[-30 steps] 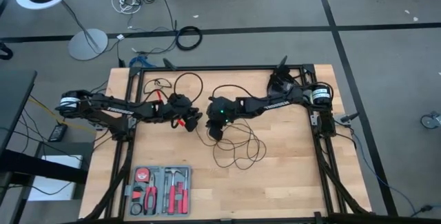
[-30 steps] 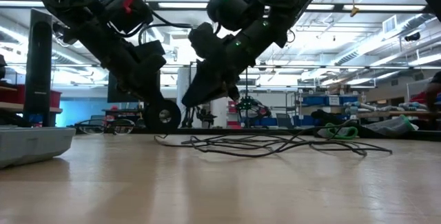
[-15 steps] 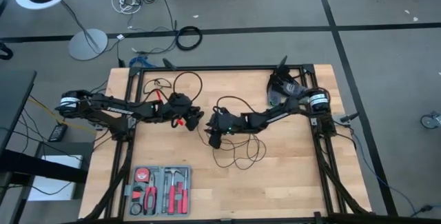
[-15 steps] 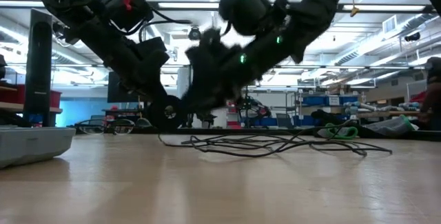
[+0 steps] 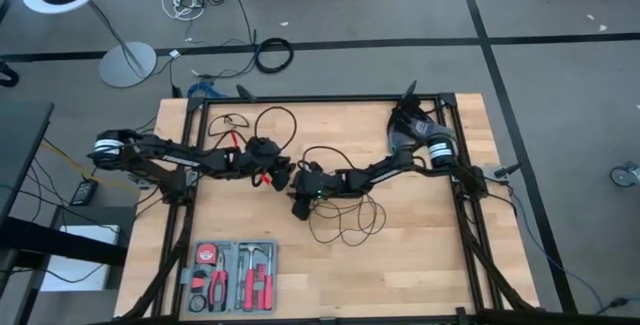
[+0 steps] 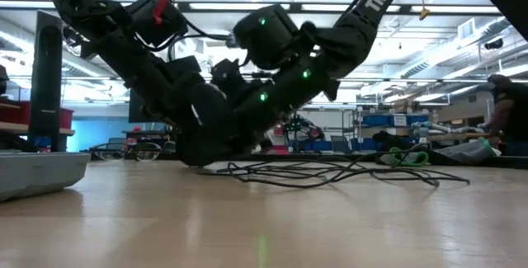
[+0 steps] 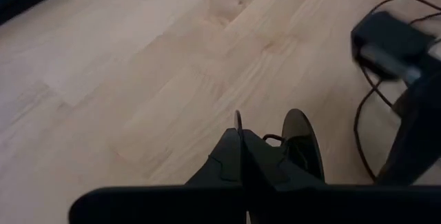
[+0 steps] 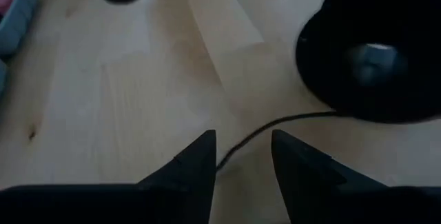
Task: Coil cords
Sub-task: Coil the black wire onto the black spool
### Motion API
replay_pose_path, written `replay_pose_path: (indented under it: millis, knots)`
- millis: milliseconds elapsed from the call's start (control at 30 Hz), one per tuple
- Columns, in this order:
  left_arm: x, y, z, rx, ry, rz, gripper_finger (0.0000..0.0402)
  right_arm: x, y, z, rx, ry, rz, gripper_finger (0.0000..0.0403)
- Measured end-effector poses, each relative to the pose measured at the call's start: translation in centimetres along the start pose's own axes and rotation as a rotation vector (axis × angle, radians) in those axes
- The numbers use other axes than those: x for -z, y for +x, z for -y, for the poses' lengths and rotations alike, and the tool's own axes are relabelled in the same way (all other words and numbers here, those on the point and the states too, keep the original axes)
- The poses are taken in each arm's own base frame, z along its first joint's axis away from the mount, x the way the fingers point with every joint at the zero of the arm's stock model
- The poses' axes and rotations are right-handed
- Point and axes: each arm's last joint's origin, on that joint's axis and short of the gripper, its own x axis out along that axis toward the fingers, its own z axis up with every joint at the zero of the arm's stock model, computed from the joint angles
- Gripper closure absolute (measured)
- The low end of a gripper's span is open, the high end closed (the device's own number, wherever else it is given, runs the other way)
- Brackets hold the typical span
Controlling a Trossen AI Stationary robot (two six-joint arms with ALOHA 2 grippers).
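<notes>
Since 1 s ago the right gripper (image 5: 299, 208) has swung lower and toward the table's left-centre, its wrist dropping nearly to the light wooden tabletop (image 5: 420, 255), and its fingers have spread apart. Now those 2 dark fingers (image 8: 196, 158) straddle a strand of the long, thin black cord (image 8: 275, 124) w/o pinching it; the left gripper's round black disc-shaped fingertip is held above the table just ahead. Left gripper (image 5: 283, 174) sits close beside the right one near table centre, fingers (image 7: 238, 158) clenched tight, w/ a thin bit of cord showing at the tips, though whether it's actually pinched can't be told. Most of the cord lies in loose loops (image 5: 345, 220) on the wood in front of the right arm, w/ 1 more loop (image 5: 275, 120) toward the back edge. Grey plastic tool tray (image 5: 232, 277) w/ red-handled tools sits at front-left, well apart.
</notes>
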Motion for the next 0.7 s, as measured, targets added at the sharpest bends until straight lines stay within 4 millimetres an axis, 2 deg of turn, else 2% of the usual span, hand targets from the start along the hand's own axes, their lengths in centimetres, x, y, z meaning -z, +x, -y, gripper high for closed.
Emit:
replay_pose_path:
  millis: [167, 267, 367, 500, 700]
  knots:
    - [-0.1, 0.4, 0.2, 0.002, -0.011, 0.022, 0.0402, 0.8, 0.4, -0.2, -0.018, 0.004, -0.033, 0.0262]
    - [-0.2, 0.4, 0.2, 0.003, -0.016, 0.035, 0.0402, 1.1, 0.3, -0.4, 0.025, -0.027, -0.039, 0.0275]
    - [-0.3, 0.4, 0.2, 0.002, -0.021, 0.05, 0.0402, 1.2, 0.3, -0.4, 0.033, -0.069, -0.053, 0.0311]
    - [-0.3, 0.4, 0.2, 0.0, -0.03, 0.054, 0.0402, 1.6, 0.2, -0.2, 0.085, -0.092, -0.092, 0.0385]
    - [-0.6, 0.4, 0.4, 0.013, -0.058, 0.081, 0.0402, 1.4, 0.0, -0.2, 0.087, -0.142, -0.079, 0.04]
